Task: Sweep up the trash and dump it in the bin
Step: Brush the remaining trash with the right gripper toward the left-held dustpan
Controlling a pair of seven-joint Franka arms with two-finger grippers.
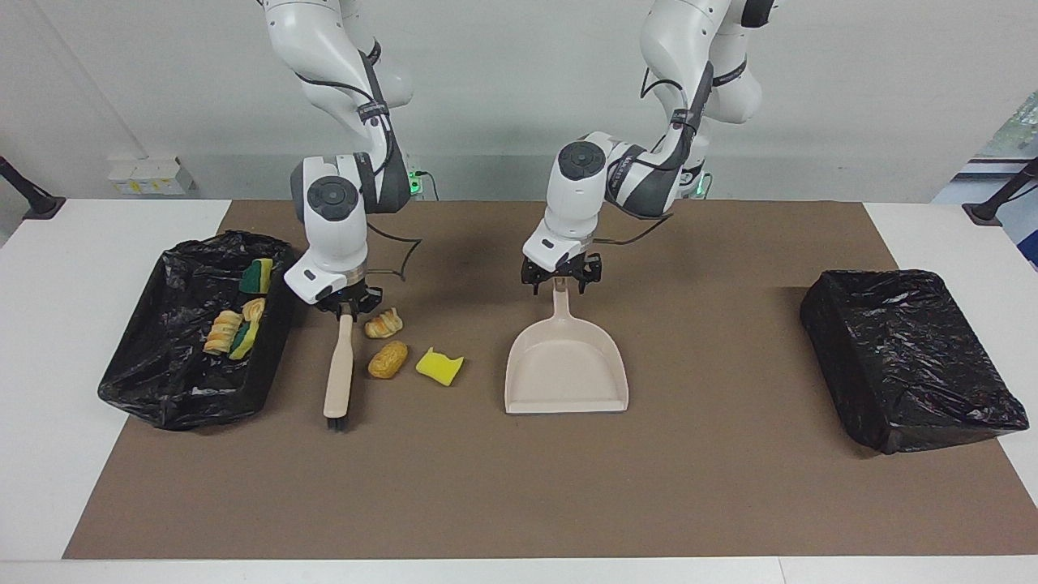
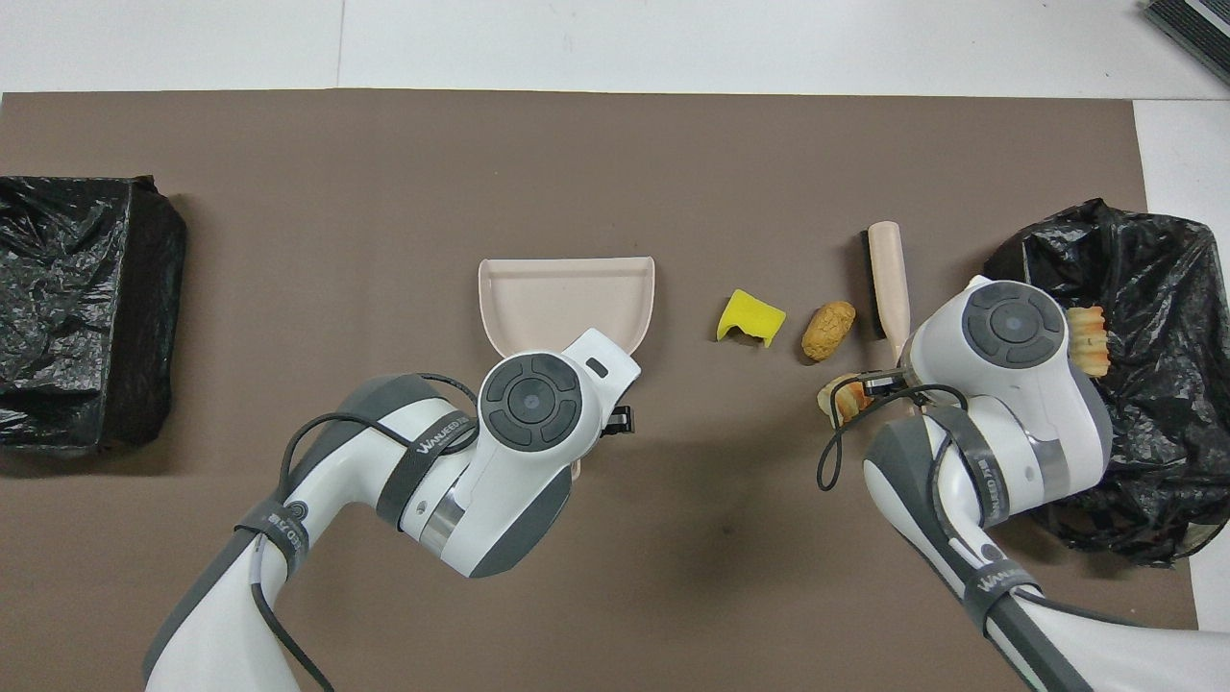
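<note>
Three pieces of trash lie on the brown mat: a pastry (image 1: 383, 324), a bread piece (image 1: 388, 358) (image 2: 827, 331) and a yellow sponge chunk (image 1: 439, 367) (image 2: 750, 318). Several more scraps (image 1: 231, 328) lie in the black-lined bin (image 1: 174, 389) (image 2: 1143, 259) at the right arm's end. My right gripper (image 1: 347, 308) is shut on the handle of the beige brush (image 1: 339, 375) (image 2: 890, 279), which lies on the mat between the bin and the loose trash. My left gripper (image 1: 560, 281) is open over the handle of the beige dustpan (image 1: 566, 367) (image 2: 567, 298), which lies flat mid-table.
A second bin wrapped in a black bag (image 1: 908, 357) (image 2: 77, 308) stands at the left arm's end of the table. The brown mat (image 1: 519, 487) covers most of the white table.
</note>
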